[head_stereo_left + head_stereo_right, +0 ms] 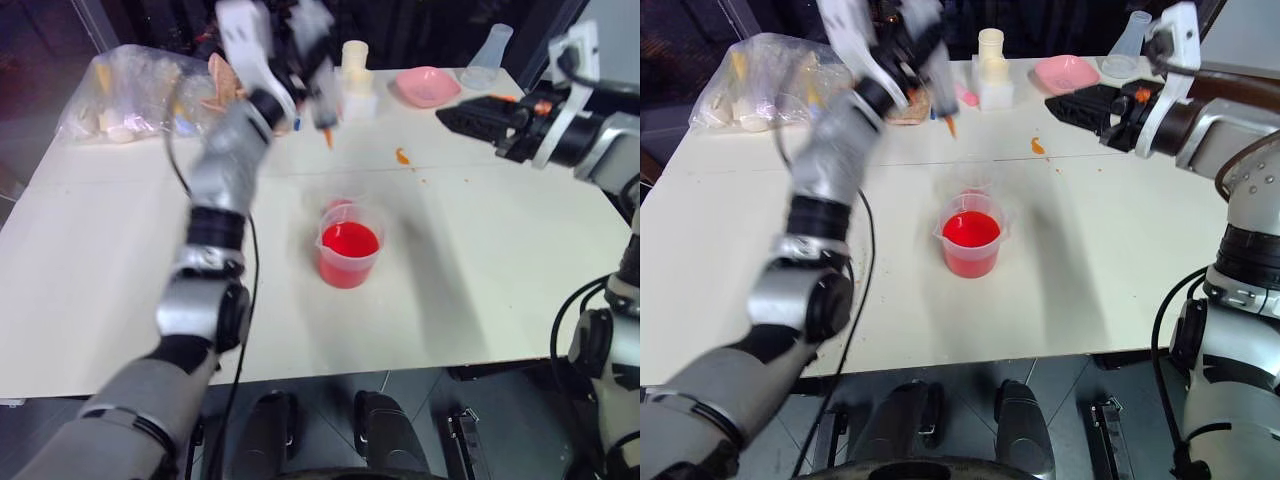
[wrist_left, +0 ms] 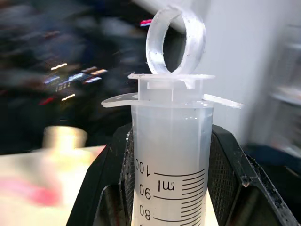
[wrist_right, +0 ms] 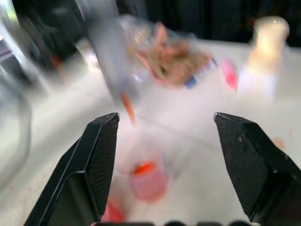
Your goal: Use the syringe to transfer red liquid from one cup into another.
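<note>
Syringe [image 2: 171, 155] marked "ml", 100, 90, 80, clamped in left fingers [image 2: 101, 188] above beaker [image 1: 350, 250] mid-counter [image 1: 480, 300]; right fingers [image 3: 99, 165] spread wide, empty, nr far edge.

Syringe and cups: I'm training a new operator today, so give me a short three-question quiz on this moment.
1. True or false: the left gripper is shut on the syringe.
2. The right gripper is: A) open, holding nothing; B) shut on the pink dish; C) holding the beaker.
3. What fills the beaker at the middle of the table?

Key: 1 true. 2 A. 3 red liquid.
</note>
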Motion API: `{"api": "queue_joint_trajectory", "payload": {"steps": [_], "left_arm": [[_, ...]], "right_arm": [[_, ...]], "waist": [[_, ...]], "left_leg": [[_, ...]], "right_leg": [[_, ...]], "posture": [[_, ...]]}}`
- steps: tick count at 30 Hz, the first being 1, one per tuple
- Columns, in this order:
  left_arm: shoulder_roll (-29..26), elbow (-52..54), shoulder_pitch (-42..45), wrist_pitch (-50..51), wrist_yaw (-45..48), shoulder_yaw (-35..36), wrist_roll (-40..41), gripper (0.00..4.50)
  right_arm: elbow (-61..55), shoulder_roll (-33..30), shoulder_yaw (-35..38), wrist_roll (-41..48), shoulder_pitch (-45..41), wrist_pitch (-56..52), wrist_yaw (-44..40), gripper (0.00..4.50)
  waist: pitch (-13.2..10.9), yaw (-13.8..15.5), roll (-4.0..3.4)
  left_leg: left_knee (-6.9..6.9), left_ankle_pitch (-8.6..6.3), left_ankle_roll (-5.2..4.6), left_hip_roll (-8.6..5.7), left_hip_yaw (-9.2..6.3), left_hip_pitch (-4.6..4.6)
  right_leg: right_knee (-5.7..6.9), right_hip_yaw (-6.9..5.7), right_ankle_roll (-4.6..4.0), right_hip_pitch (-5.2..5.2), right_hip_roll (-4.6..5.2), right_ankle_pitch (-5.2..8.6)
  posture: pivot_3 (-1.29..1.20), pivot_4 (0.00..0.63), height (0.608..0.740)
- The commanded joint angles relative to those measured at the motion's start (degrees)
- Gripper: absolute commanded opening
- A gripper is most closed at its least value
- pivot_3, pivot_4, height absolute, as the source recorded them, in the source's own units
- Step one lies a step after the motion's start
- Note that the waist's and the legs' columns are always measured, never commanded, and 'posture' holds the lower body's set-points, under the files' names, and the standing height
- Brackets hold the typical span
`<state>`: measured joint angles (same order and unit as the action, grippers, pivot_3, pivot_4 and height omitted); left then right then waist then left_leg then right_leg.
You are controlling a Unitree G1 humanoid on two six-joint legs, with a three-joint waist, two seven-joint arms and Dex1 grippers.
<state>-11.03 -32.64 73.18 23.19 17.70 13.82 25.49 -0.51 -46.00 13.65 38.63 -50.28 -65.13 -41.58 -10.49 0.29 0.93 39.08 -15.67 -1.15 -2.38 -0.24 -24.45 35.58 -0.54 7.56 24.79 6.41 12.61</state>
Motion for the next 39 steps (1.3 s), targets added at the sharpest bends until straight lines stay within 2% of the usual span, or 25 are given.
{"api": "queue_joint_trajectory", "payload": {"steps": [1,3,9,13,16,20,27,29,35,36,39], "left_arm": [[-2.81,0.78,2.49,19.25,-8.35,0.32,0.07,1.53],[-3.97,1.94,3.4,24.53,-11.32,0.41,-0.54,1.53],[-8.46,2.92,6.73,55.5,-16.36,1.79,-0.51,1.53],[-8.93,4.63,5.95,67.8,-18.0,1.84,-1.61,1.53],[-10.4,-0.31,6.05,69.31,-19.17,-0.91,3.1,1.53],[-11.61,-1.5,0.86,69.31,-24.83,-7.6,13.52,1.53],[-10.89,3.82,-8.21,69.31,-40.84,-7.12,26.9,1.53],[-10.38,4.73,-9.99,69.31,-45.43,-6.22,30.83,2.52],[-9.99,9.02,-13.7,69.31,-56.13,-4.57,41.52,4.33],[-10.31,9.72,-14.14,69.31,-57.56,-4.59,43.26,4.48],[-11.26,11.55,-15.02,69.31,-61.33,-4.64,47.95,4.48]], "right_arm": [[-6.02,-4.44,-4.62,-0.81,1.29,3.98,-6.48,3.34],[-6.86,-5.98,-6.75,-1.3,2.41,5.6,-8.98,3.34],[-11.66,-11.6,-13.73,-2.97,4.73,12.37,-20.64,3.34],[-10.89,-12.51,-15.72,-4.74,4.12,14.77,-23.47,3.34],[-10.09,-12.57,-16.7,-6.04,3.47,15.8,-24.76,3.34],[-9.9,-11.85,-17.22,-6.74,2.86,15.99,-25.38,3.34],[-9.41,-11.24,-17.8,-8.21,2.32,16.79,-25.75,3.34],[-9.92,-11.23,-17.7,-8.06,2.28,16.41,-26.03,3.37],[-9.58,-11.2,-17.86,-8.53,2.03,16.66,-26.33,3.37],[-9.61,-11.15,-17.86,-8.57,2.07,16.67,-26.34,3.37],[-9.52,-11.01,-17.89,-8.74,2.07,16.77,-26.42,3.37]], "waist": [[0.0,-0.02,-0.02],[-0.05,0.19,0.07],[-0.15,-0.15,0.12],[-0.15,-0.2,0.14],[-0.15,-0.2,0.14],[-0.14,-0.06,0.11],[-0.15,0.21,0.13],[-0.13,0.43,0.1],[-0.13,0.43,0.11],[-0.13,0.43,0.11],[-0.13,0.36,0.11]], "left_leg": [[0.0,0.0,-0.01,-0.01,0.0,0.03],[0.01,0.0,-0.01,-0.03,-0.02,0.03],[0.06,0.0,0.0,-0.08,-0.03,0.0],[0.06,0.07,0.12,-0.07,-0.06,0.05],[0.06,0.23,0.41,-0.07,-0.07,0.07],[0.06,0.3,0.55,-0.06,-0.08,0.1],[0.02,0.42,0.81,-0.07,-0.07,-0.01],[0.02,0.43,0.84,-0.07,-0.06,-0.04],[0.02,0.43,0.85,-0.13,-0.07,-0.03],[0.02,0.43,0.85,-0.13,-0.07,-0.03],[0.02,0.44,0.85,-0.14,-0.06,-0.03]], "right_leg": [[0.09,0.0,0.02,0.0,0.0,0.01],[0.29,-0.01,0.05,-0.01,0.0,0.03],[0.36,-0.01,0.08,0.03,0.0,0.04],[0.41,0.0,0.12,0.03,0.0,0.07],[0.41,0.01,0.11,0.07,0.0,0.07],[0.51,0.06,0.09,0.11,0.04,0.06],[0.59,0.2,0.06,0.35,0.1,0.04],[0.58,0.21,0.04,0.38,0.12,0.03],[0.56,0.21,0.04,0.35,0.23,0.03],[0.56,0.2,0.04,0.35,0.21,0.03],[0.56,0.21,0.04,0.36,0.19,0.03]], "posture": [[0.0,0.15,0.74],[0.0,0.15,0.74],[0.0,0.15,0.74],[0.0,0.15,0.74],[0.0,0.15,0.74],[0.0,0.15,0.74],[0.0,0.15,0.74],[0.0,0.15,0.74],[0.0,0.15,0.74],[0.0,0.15,0.74],[0.0,0.15,0.74]]}}
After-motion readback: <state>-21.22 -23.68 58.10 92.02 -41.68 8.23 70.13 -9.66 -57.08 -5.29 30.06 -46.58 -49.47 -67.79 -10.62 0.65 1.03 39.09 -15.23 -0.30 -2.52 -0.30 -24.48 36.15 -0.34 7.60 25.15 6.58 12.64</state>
